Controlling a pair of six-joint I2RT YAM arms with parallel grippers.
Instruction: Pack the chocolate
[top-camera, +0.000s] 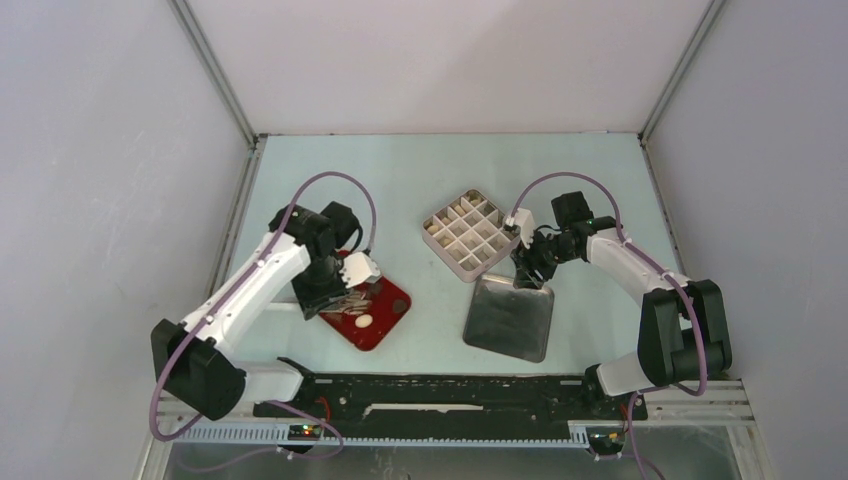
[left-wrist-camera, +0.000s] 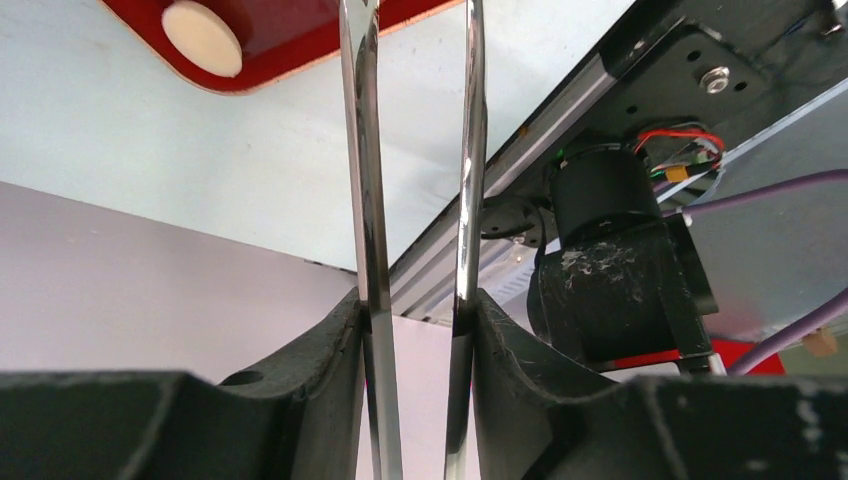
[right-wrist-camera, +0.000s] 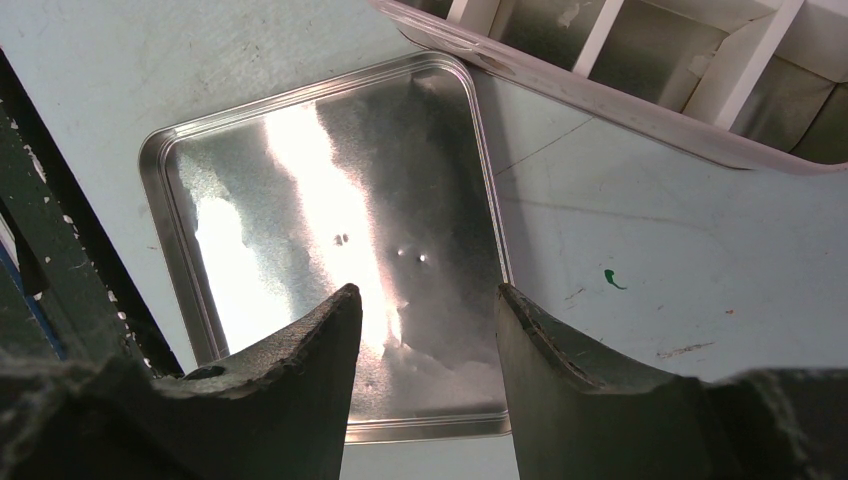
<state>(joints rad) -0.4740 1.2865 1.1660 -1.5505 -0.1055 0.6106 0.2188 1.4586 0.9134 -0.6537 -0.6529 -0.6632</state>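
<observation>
A cream-white oval piece of chocolate (top-camera: 363, 320) lies on the red tray (top-camera: 392, 308); in the left wrist view another such chocolate (left-wrist-camera: 203, 38) shows at the top left on the tray (left-wrist-camera: 275, 50). My left gripper (top-camera: 335, 290) is over the tray's far-left part, shut on metal tongs (left-wrist-camera: 362, 150). The two tong blades run up between its fingers (left-wrist-camera: 320, 350) with a gap between them, and their tips are out of frame. My right gripper (right-wrist-camera: 425, 300) stands open with nothing in it, above a square metal lid (right-wrist-camera: 330, 220).
A white box with a grid of dividers (top-camera: 470, 235) stands mid-table, its corner (right-wrist-camera: 640, 60) just beyond the lid (top-camera: 510, 315). A black rail (top-camera: 450, 395) runs along the near edge by the arm bases. Grey walls close in the left, right and back.
</observation>
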